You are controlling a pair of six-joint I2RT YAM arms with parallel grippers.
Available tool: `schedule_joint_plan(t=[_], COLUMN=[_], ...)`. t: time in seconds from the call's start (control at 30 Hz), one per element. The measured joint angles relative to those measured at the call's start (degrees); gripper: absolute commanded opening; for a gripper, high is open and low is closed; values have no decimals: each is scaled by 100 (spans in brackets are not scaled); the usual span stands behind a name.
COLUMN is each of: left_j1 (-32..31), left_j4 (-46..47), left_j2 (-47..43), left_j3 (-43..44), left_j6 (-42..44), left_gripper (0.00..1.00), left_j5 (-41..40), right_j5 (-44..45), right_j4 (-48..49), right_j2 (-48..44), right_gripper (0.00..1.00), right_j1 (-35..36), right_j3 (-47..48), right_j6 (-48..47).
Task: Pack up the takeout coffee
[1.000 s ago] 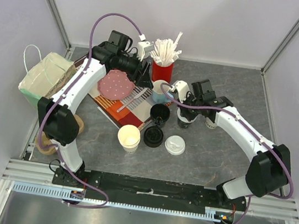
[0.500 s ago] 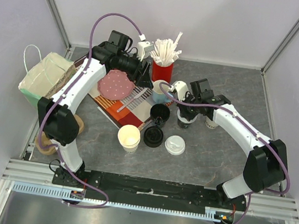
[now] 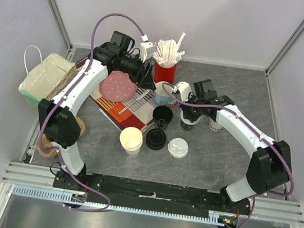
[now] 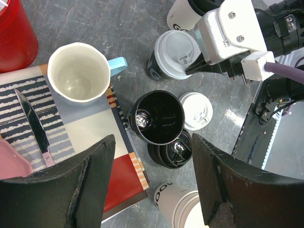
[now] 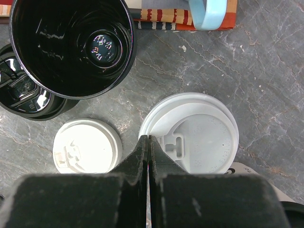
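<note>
R gripper [image 5: 148,140], fingers together, tip at round white plastic lid [image 5: 199,137] of dark paper cup [image 4: 153,71]; L gripper [image 4: 153,140], fingers apart, above glossy black mug [image 4: 156,116].

Paper cups, at least four: white-lidded paper cup [image 4: 171,52], stack of open paper cups [image 3: 131,139], another paper cup [image 4: 183,16] with its top unclear. Loose lids on the tabletop, two: loose white lid [image 3: 178,148], loose black lid [image 3: 155,140]. Mugs, two: light-blue-handled mug [image 4: 78,71], glossy black mug [image 3: 162,115]. One each: knife [image 4: 33,123], pink plate [image 3: 117,86], striped mat [image 3: 119,111], paper bag [image 3: 46,79], red cup [image 3: 164,71] crammed with white sticks, too many to count.
</note>
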Motion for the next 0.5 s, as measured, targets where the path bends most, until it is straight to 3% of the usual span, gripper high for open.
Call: schedule_joint_plan(t=[0.5], left_j1=[0], left_j4=[0], left_j2=[0], left_j3=[0], left_j6=[0], left_gripper=[72], left_j5=[0], right_j5=[17], right_j4=[-111], right_j2=[2], right_gripper=[0], right_j1=[-22], right_j3=[168], right_j6=[-2])
